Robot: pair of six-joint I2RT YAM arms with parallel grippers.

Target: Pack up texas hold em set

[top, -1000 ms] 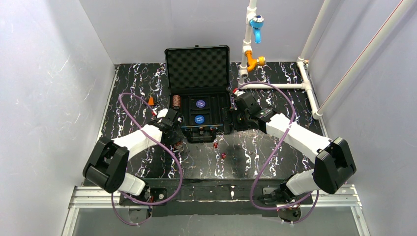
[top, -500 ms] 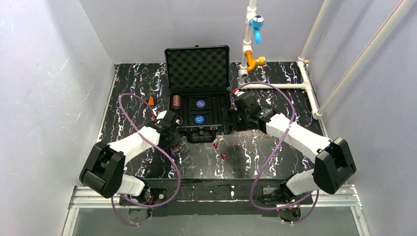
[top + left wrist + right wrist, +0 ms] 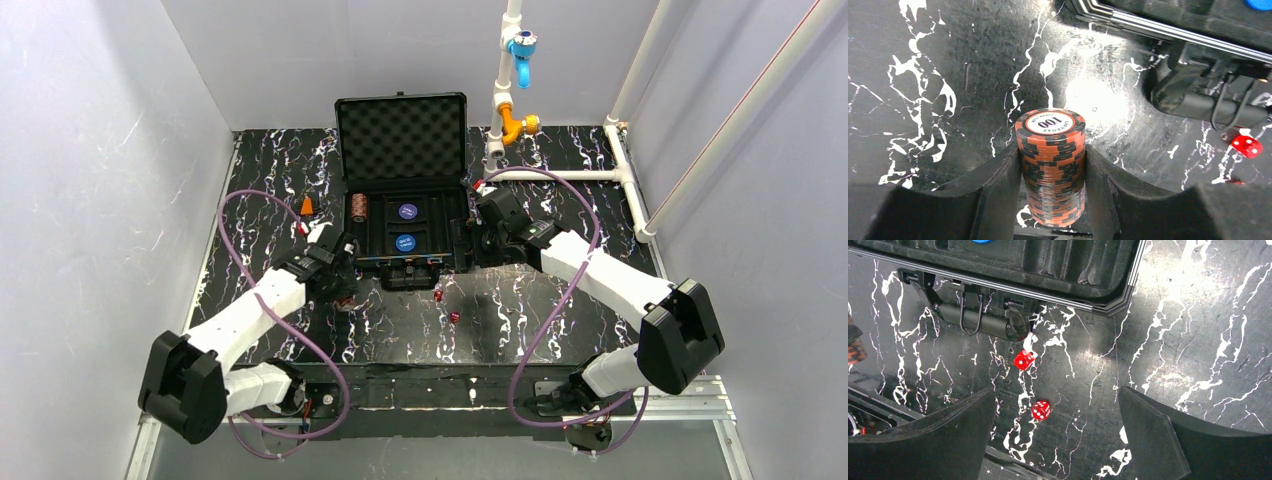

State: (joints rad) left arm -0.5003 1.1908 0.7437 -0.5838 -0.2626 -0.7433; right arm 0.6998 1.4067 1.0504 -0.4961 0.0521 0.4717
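Observation:
The black briefcase (image 3: 372,240) lies open mid-table, its foam lid (image 3: 402,135) upright. In its tray lie one copper-brown chip stack (image 3: 358,208) and two blue discs (image 3: 407,211) (image 3: 404,241). My left gripper (image 3: 340,290) (image 3: 1053,187) is shut on the second chip stack (image 3: 1050,165), upright between both fingers, just left of the case's front corner (image 3: 1128,22). Two red dice (image 3: 438,295) (image 3: 454,317) sit on the table before the case. My right gripper (image 3: 470,245) (image 3: 1055,432) hangs open above the dice (image 3: 1023,360) (image 3: 1040,410), by the case's right front corner (image 3: 1108,305).
A small orange cone (image 3: 307,205) stands left of the case. White pipes (image 3: 560,175) with a blue valve (image 3: 521,45) and orange fitting (image 3: 520,127) run along the back right. The case's handle (image 3: 980,315) juts toward the dice. Grey walls close in three sides.
My left arm has swung back and to the left, carrying the held chip stack slightly toward the near-left, away from the case. The right arm and the dice have not moved.

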